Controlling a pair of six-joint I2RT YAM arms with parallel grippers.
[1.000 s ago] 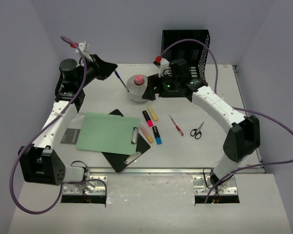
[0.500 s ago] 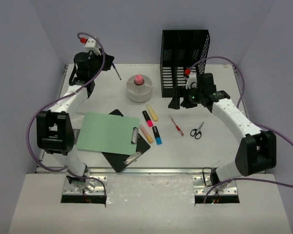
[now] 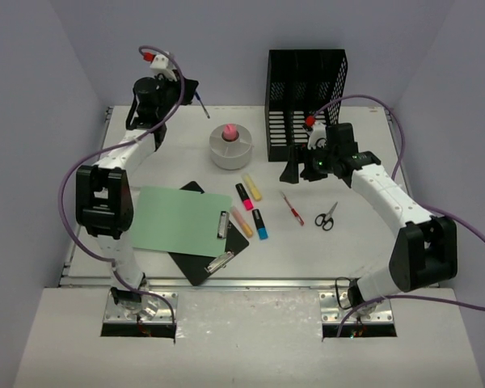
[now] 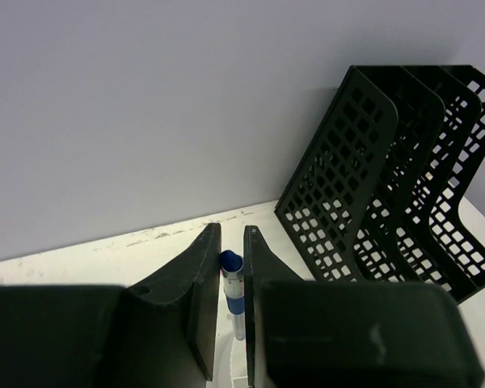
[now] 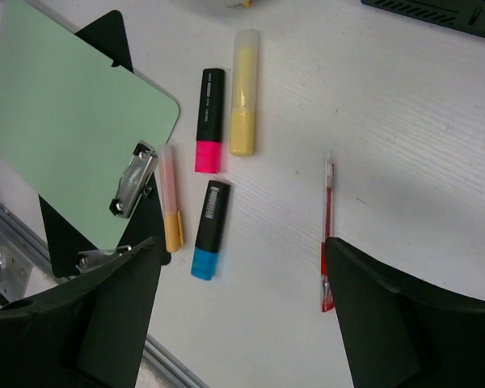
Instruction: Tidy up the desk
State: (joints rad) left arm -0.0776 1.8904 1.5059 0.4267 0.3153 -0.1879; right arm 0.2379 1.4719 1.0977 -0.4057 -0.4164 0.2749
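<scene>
Top external view: the desk (image 3: 364,250) fills the middle of the frame, white, with its metal rail along the lower edge. On it, left of centre, a green clipboard (image 3: 174,218) lies partly over a black clipboard (image 3: 212,257). Just to their right sit four highlighters: pink (image 3: 243,196), yellow (image 3: 252,187), orange (image 3: 242,220) and blue (image 3: 260,224). Further right are a red pen (image 3: 291,208) and scissors (image 3: 326,216). A round white cup (image 3: 230,147) stands above them, and a black mesh file rack (image 3: 305,93) stands at the upper right.

At the upper left, the left gripper (image 4: 231,234) is raised near the back wall, its fingers pressed onto a blue-capped pen (image 4: 233,301). The right gripper (image 5: 241,246) hangs over the highlighters and the red pen with its fingers spread wide, holding nothing.
</scene>
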